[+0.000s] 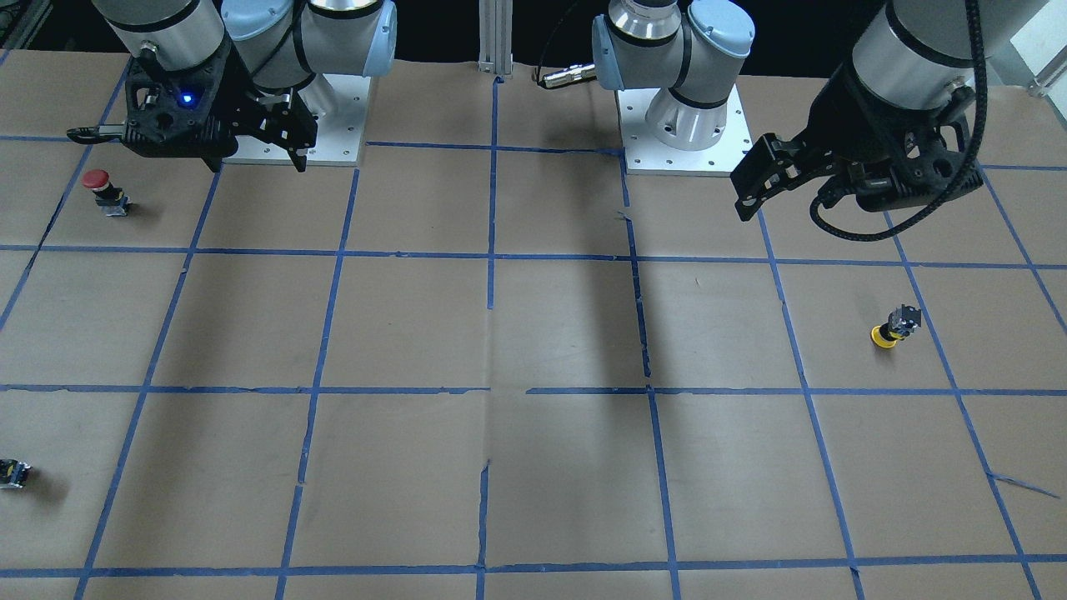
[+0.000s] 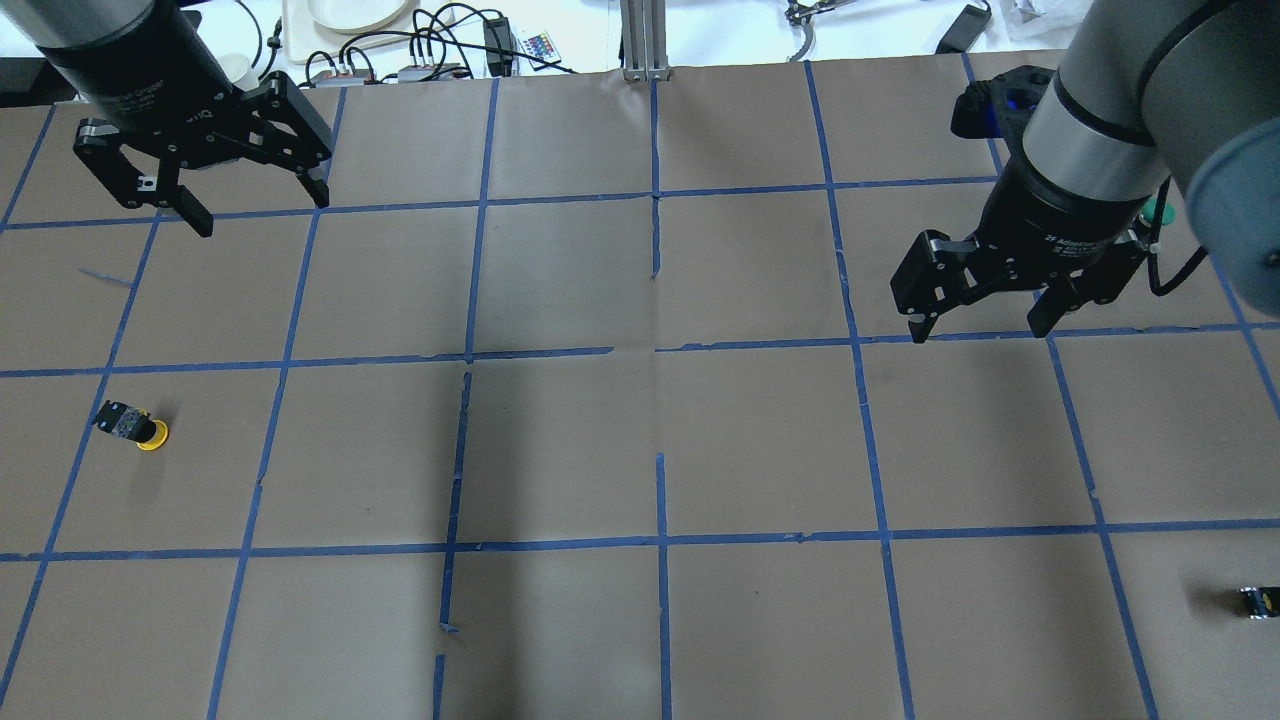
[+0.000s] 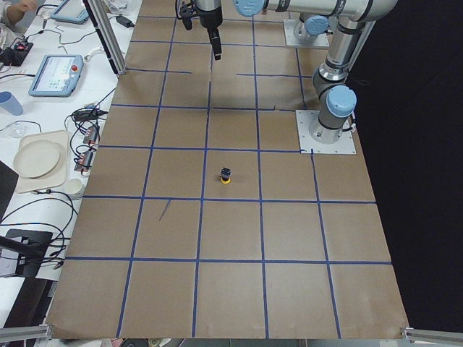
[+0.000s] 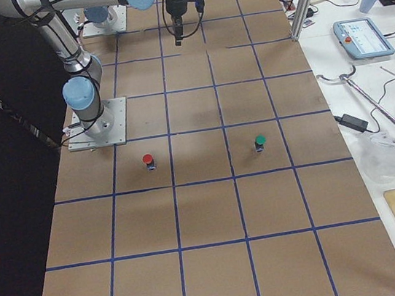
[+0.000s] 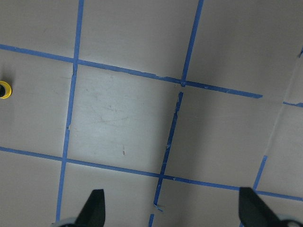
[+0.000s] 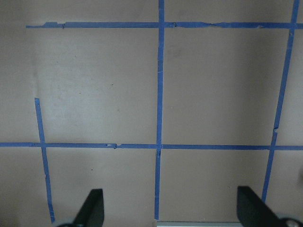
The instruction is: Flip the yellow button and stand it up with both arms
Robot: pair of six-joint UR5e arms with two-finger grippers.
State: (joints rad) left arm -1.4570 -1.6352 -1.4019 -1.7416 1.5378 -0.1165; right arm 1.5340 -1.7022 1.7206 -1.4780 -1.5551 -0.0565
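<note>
button [image 2: 135,428] on the table [image 2: 640,450] at left; left pincer [image 2: 258,208] well apart.

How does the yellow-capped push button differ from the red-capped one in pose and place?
The yellow-capped push button rests cap down with its contact block up; the red-capped push button stands cap up. The yellow one sits on the robot's left side, the red one on its right. Both are small mushroom-cap switches.

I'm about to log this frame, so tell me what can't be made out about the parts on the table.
- yellow button: the left wrist view's left edge cuts it to a sliver.
- small dark part: clipped by the overhead view's right edge, too small to identify.
- green-capped button: mostly hidden behind the right arm in the overhead view.
</note>
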